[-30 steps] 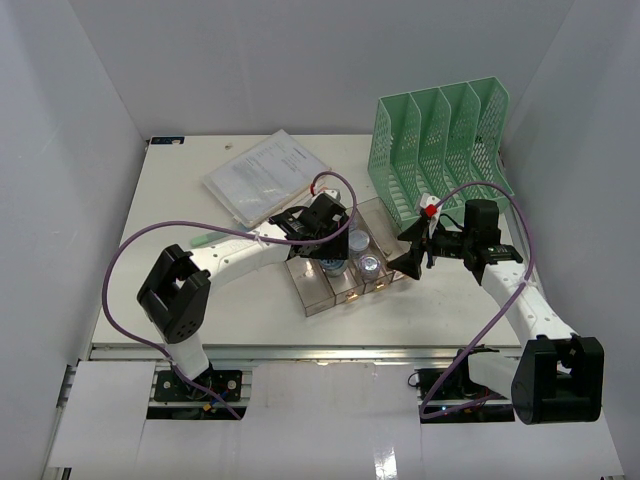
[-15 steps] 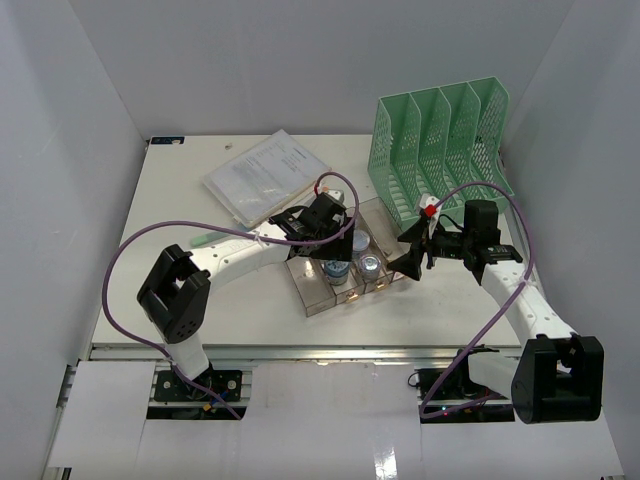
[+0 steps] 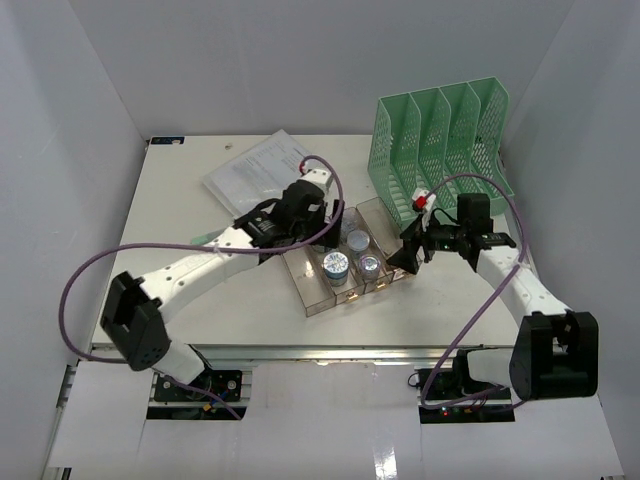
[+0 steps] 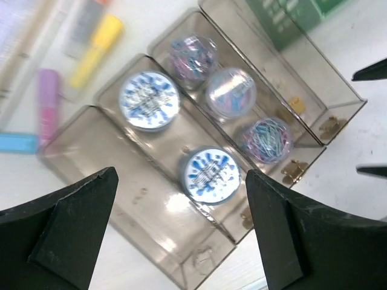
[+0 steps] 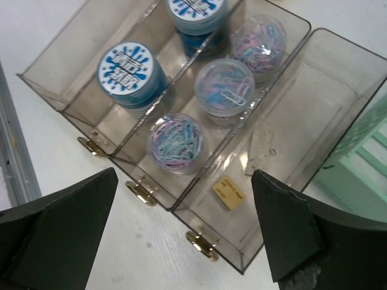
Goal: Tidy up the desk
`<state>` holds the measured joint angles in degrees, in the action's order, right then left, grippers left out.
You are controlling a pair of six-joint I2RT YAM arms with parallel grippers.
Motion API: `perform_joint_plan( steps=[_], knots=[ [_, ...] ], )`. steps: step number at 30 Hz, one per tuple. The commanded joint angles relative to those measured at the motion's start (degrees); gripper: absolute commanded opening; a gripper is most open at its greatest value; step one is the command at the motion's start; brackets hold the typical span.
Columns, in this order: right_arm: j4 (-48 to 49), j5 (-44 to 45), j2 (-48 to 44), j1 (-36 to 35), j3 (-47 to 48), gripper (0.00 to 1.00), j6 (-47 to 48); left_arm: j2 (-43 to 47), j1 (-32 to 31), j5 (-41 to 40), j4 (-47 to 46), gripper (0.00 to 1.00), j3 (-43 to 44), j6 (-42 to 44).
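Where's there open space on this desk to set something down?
Bare desk: the near strip between the clear tray and the front rail, and the far left beside the papers. Crowded mid-desk, where the left end effector and right end effector hover open over the tray by the green file rack.

Both arms: white plastic link shells point(image 3: 195, 268) w/ black joint housings point(image 3: 135, 320); thin lilac cable loops point(image 3: 63, 298) per arm; matte black wedge fingers point(image 4: 66, 235); small red tab point(image 3: 428, 202) nr R wrist.
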<state>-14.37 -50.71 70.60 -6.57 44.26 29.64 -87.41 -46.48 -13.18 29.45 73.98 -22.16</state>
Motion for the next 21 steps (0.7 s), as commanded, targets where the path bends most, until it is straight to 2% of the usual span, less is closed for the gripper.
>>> perform_joint_plan(
  steps=[1,2,5,12,14,21],
  knots=[
    [-6.5,8.8,9.0,-4.7,14.8,0.98,0.8,13.1,6.9,-5.0,-3.0,0.98,-7.4,7.3],
    [-7.9,10.8,10.9,-7.2,18.7,0.95,0.4,16.0,8.4,-4.6,-4.6,0.98,-10.7,8.5],
    [-7.7,20.8,17.9,-13.5,25.9,0.94,-2.9,21.6,12.7,-5.6,-8.3,0.98,-18.2,11.2],
    [-5.9,36.1,37.3,-21.4,47.4,0.77,-16.8,32.4,14.6,-7.9,-13.8,0.98,-31.3,14.1],
    [-6.2,37.6,43.0,-22.2,53.2,0.74,-20.4,34.5,14.6,-8.2,-13.9,0.98,-31.7,13.8],
    [-5.0,39.4,52.3,-22.3,60.9,0.64,-23.5,40.9,14.9,-10.4,-14.2,0.98,-34.3,13.9]
  ],
)
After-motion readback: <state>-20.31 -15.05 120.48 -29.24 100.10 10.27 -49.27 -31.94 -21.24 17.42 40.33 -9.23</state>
